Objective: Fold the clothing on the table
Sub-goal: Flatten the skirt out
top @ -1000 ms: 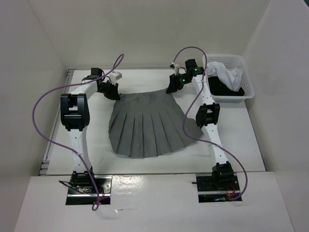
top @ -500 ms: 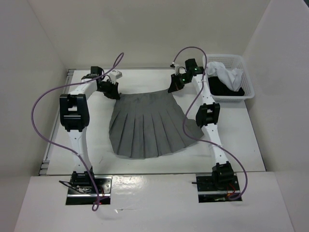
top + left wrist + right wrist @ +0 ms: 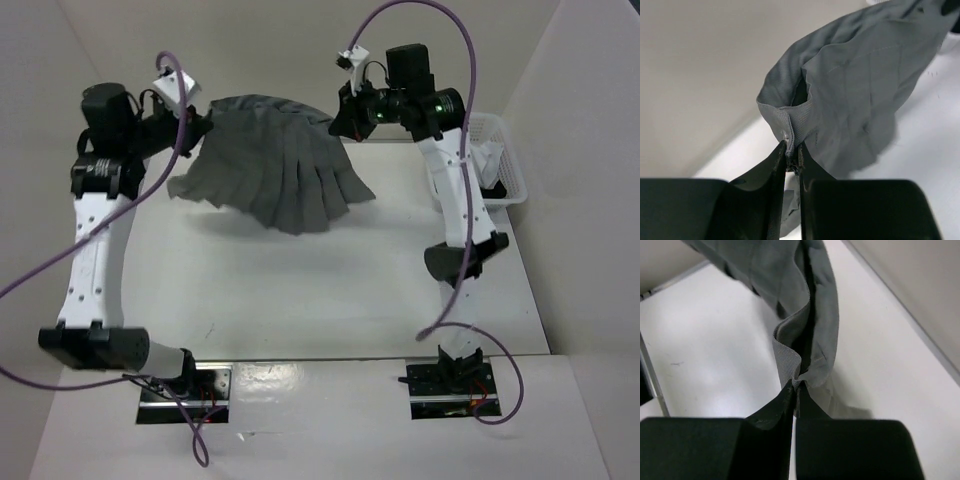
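Observation:
The clothing (image 3: 285,165), a dark grey pleated skirt, hangs in the air above the white table (image 3: 280,290), stretched by its waistband between both arms. My left gripper (image 3: 200,122) is shut on the waistband's left end; in the left wrist view the jaws (image 3: 792,150) pinch the band and the skirt (image 3: 865,85) billows beyond. My right gripper (image 3: 340,118) is shut on the waistband's right end; in the right wrist view the tips (image 3: 795,385) clamp the ribbed band, and the fabric (image 3: 810,330) runs away from them. The hem dangles free, off the tabletop.
A white basket (image 3: 505,185) with white and black garments stands at the table's back right, partly hidden by the right arm. White panels wall the table at the back and sides. Purple cables loop over both arms.
The skirt lay flat on the table with both grippers at its waistband corners. The right gripper closed on the band, and both arms have lifted the skirt high off the table.

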`<control>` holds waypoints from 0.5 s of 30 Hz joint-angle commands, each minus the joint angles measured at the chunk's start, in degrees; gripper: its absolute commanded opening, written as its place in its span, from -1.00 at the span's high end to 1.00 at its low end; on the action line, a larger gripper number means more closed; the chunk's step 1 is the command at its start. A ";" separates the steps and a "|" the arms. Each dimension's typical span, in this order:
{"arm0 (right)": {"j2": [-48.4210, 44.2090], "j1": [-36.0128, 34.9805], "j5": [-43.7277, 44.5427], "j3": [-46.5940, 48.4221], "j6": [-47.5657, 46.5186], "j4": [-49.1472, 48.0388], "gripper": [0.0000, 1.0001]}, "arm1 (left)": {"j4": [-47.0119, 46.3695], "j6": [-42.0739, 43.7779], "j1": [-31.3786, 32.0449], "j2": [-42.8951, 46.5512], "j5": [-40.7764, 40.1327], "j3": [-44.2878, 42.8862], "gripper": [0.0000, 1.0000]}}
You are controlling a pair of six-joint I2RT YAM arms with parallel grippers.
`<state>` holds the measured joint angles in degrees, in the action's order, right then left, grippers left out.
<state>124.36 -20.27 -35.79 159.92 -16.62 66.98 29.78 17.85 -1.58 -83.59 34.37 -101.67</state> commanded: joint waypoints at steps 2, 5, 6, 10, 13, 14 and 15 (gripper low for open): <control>-9.81 -4.51 13.62 -9.17 2.56 -5.18 1.00 | -0.86 -2.20 0.35 8.95 -1.58 4.45 1.00; -18.60 -5.13 24.00 -18.03 5.72 -11.95 1.00 | -2.36 -2.20 -0.34 16.07 -3.87 9.55 1.00; -22.97 -5.13 27.49 -23.19 5.72 -13.27 1.00 | -3.14 -2.20 -0.35 17.57 -4.74 10.60 1.00; -31.16 -5.66 36.30 -35.70 6.86 -19.24 1.00 | -2.45 -3.25 -1.49 22.06 -5.89 12.71 1.00; -34.51 -5.04 34.28 -42.90 5.63 -21.25 1.00 | -3.58 -4.75 -2.02 23.30 -4.85 14.04 1.00; -35.66 -5.04 36.99 -44.76 5.64 -22.76 1.00 | -4.28 -5.36 -2.63 23.30 -4.23 14.04 1.00; -36.89 -5.04 36.50 -46.17 4.94 -23.47 1.00 | -4.90 -5.97 -2.63 23.91 -4.22 14.65 1.00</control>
<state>92.14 -26.02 -6.35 117.38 -11.27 50.52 29.10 14.46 -2.79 -61.39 30.87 -87.09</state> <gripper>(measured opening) 0.009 0.186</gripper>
